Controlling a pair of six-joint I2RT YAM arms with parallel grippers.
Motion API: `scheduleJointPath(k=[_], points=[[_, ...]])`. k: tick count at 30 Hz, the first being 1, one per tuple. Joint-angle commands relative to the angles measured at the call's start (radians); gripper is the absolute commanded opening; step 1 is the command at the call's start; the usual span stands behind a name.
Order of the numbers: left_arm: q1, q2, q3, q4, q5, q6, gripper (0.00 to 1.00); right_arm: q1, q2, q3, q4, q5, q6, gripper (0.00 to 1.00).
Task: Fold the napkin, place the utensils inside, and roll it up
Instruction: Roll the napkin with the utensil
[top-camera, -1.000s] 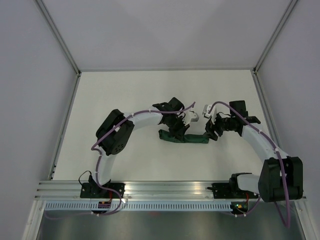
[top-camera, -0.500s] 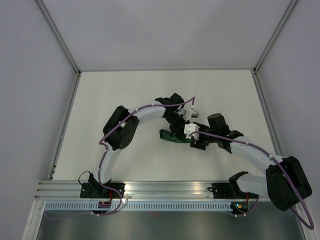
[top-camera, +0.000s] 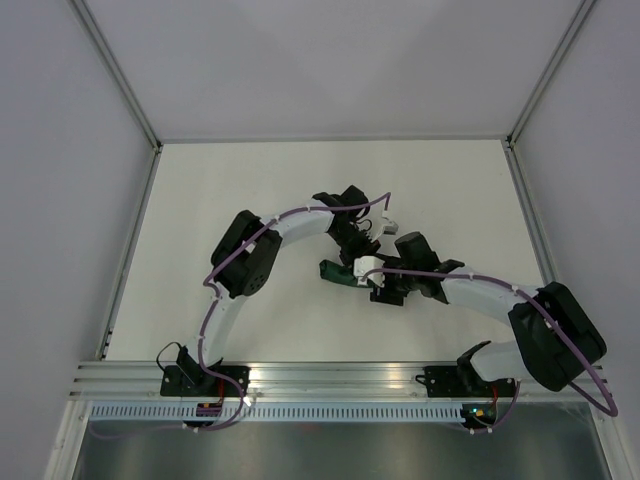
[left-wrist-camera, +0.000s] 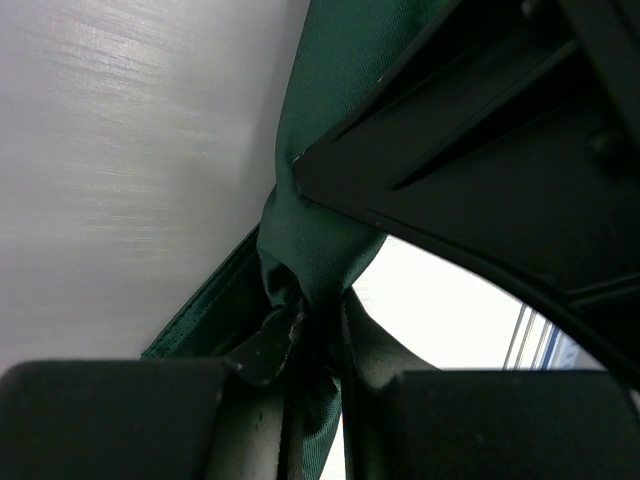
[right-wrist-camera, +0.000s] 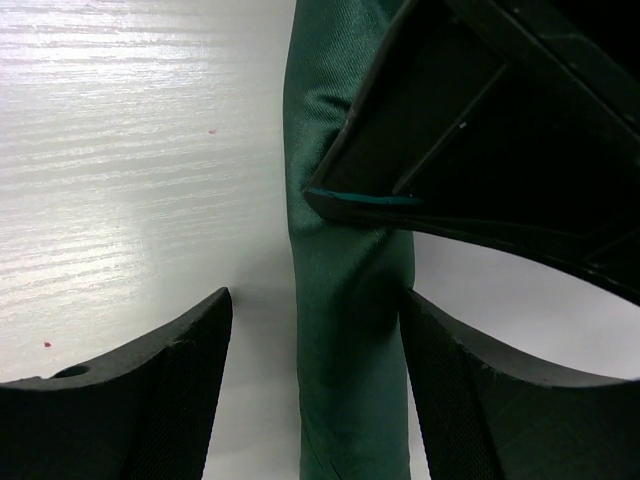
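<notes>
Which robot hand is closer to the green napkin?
Left. The left fingers are shut on the napkin, pinching its cloth. The right fingers are open around it, one on each side of the roll, not gripping.

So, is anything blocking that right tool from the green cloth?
Nothing visible does. The open right tool straddles the rolled napkin directly. The left tool pinches the napkin farther along, not in between.
</notes>
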Motion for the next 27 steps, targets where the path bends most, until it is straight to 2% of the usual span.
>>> scheduleJointPath(k=[1,5,6,14,16,20,27], points=[[-0.001,0.056,0.019,-0.064,-0.022,0.036,0.19,0.014,0.029,0.051,0.041,0.031,0.018,0.73],[0.0,0.07,0.036,-0.078,-0.015,0.047,0.24,0.026,0.056,0.068,0.042,0.043,0.028,0.7],[0.002,0.072,0.04,-0.081,-0.007,0.047,0.29,0.028,0.068,0.079,0.038,0.043,0.031,0.69],[0.011,0.07,0.062,-0.064,-0.018,0.041,0.47,0.028,0.129,0.122,-0.016,0.053,0.038,0.46],[0.017,0.047,0.059,-0.026,-0.022,0.019,0.62,0.028,0.138,0.134,-0.039,0.051,0.048,0.4],[0.046,-0.008,0.037,0.067,-0.03,-0.043,0.62,0.028,0.16,0.159,-0.085,0.053,0.079,0.34],[0.111,-0.114,-0.022,0.242,-0.067,-0.163,0.62,0.026,0.209,0.217,-0.157,0.047,0.172,0.32]])
